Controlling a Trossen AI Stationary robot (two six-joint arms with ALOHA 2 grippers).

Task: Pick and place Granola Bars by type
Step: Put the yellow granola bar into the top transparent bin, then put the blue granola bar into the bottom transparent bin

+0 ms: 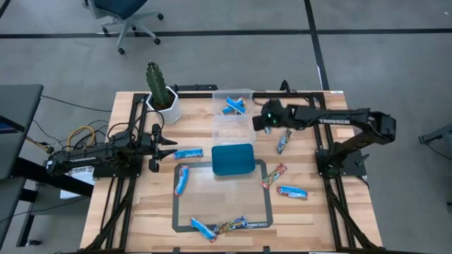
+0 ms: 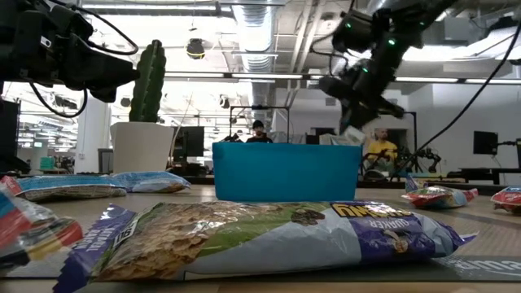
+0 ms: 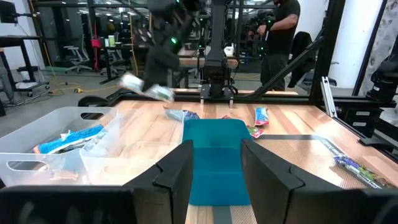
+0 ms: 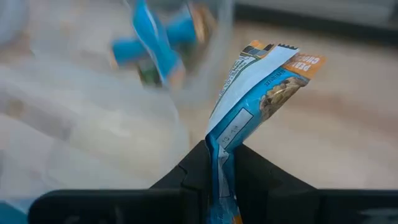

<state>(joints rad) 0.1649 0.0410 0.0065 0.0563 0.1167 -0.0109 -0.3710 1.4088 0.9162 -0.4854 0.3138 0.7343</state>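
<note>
Blue granola bars (image 1: pixel 234 106) lying in clear bin (image 1: pixel 233 113); others (image 1: pixel 292 191) scattered over table (image 1: pixel 311 219); one (image 4: pixel 261 102) hanging pinched, upright.

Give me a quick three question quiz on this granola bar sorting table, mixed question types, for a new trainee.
1. True or false: the right gripper is empty.
2. Which clear bin compartment already holds blue bars? A) the one nearer the cactus end B) the one beside the teal tray
3. Fill in: the left gripper is ____, fingers apart.

Key: 1 false, it pinches a granola bar; 2 A; 3 open.
</note>
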